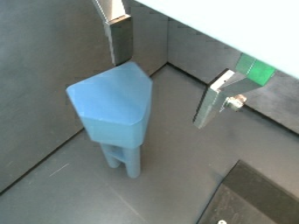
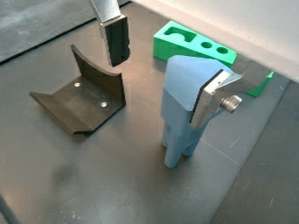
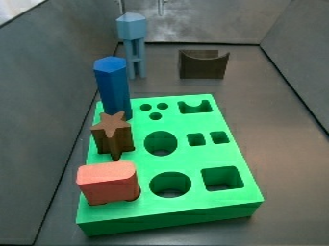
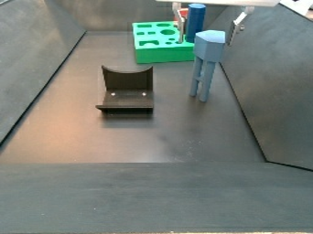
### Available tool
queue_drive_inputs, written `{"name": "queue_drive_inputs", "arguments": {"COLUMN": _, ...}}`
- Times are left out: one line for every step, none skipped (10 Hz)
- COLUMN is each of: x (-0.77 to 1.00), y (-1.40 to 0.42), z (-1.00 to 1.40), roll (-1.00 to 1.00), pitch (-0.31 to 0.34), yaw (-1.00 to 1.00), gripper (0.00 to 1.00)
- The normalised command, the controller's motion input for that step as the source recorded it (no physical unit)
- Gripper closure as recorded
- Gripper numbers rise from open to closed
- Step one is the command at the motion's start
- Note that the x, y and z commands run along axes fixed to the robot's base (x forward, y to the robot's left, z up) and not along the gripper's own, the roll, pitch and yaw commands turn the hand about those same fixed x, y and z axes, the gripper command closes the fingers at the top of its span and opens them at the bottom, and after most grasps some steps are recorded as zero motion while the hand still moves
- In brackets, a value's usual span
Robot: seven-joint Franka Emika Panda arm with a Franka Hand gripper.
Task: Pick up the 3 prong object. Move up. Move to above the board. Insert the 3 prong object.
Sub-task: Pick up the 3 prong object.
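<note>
In a wrist view the fixture (image 2: 79, 101) stands on the dark worktop (image 2: 233, 175); beside it stands the 3 prong object (image 2: 184, 109), upright on its legs; the board (image 2: 201, 51) lies behind it, flat and partly hidden. The end effector (image 2: 163, 74) is at the object's head, open; one finger (image 2: 114, 39) is clear of the head on the fixture side; the other finger (image 2: 214, 98) is just beside the head, and contact cannot be told. In a wrist view the head (image 1: 114, 103) shows from above, with the tip of one plate at its edge and a gap to the other; the legs (image 1: 124, 160) rest on the worktop.

In a side view the board (image 3: 193, 183) lies nearest the camera; on its left edge stand a red block (image 3: 107, 184), a brown star piece (image 3: 112, 135) and a blue pillar (image 3: 112, 86); the object (image 3: 131, 43) stands off the board, well behind it; the fixture (image 3: 202, 63) stands to its right.

In a side view the fixture (image 4: 124, 90) is left of centre; the object (image 4: 206, 64) stands to its right, apart from it; the board (image 4: 163, 41) lies behind both; the end effector (image 4: 221, 26) is at the object's head, largely cut off by the frame edge.
</note>
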Motion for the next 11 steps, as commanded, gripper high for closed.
{"name": "queue_drive_inputs", "arguments": {"x": -0.09, "y": -0.14, "z": -0.17, "roll": 0.00, "pitch": -0.119, "yaw": 0.00, "gripper": 0.00}}
{"name": "queue_drive_inputs", "arguments": {"x": -0.11, "y": -0.16, "z": -0.16, "roll": 0.00, "pitch": -0.124, "yaw": -0.02, "gripper": 0.00}}
{"name": "queue_drive_inputs", "arguments": {"x": -0.17, "y": -0.19, "z": -0.17, "roll": 0.00, "pitch": -0.139, "yaw": -0.07, "gripper": 0.00}}
{"name": "queue_drive_inputs", "arguments": {"x": -0.19, "y": -0.20, "z": -0.17, "roll": 0.00, "pitch": -0.153, "yaw": -0.11, "gripper": 0.00}}
{"name": "queue_drive_inputs", "arguments": {"x": -0.22, "y": -0.20, "z": -0.18, "roll": 0.00, "pitch": -0.163, "yaw": -0.14, "gripper": 0.00}}
{"name": "queue_drive_inputs", "arguments": {"x": -0.24, "y": -0.18, "z": -0.16, "roll": 0.00, "pitch": -0.156, "yaw": -0.19, "gripper": 0.00}}
{"name": "queue_drive_inputs", "arguments": {"x": -0.25, "y": -0.16, "z": -0.18, "roll": 0.00, "pitch": -0.150, "yaw": -0.20, "gripper": 0.00}}
{"name": "queue_drive_inputs", "arguments": {"x": -0.18, "y": -0.13, "z": -0.16, "roll": -0.01, "pitch": -0.149, "yaw": -0.20, "gripper": 0.00}}
{"name": "queue_drive_inputs", "arguments": {"x": -0.14, "y": -0.08, "z": -0.12, "roll": -0.03, "pitch": -0.154, "yaw": -0.16, "gripper": 0.00}}
{"name": "queue_drive_inputs", "arguments": {"x": 0.00, "y": 0.00, "z": 0.00, "roll": 0.00, "pitch": 0.000, "yaw": 0.00, "gripper": 0.00}}
{"name": "queue_drive_inputs", "arguments": {"x": 0.00, "y": 0.00, "z": 0.00, "roll": 0.00, "pitch": 0.000, "yaw": 0.00, "gripper": 1.00}}
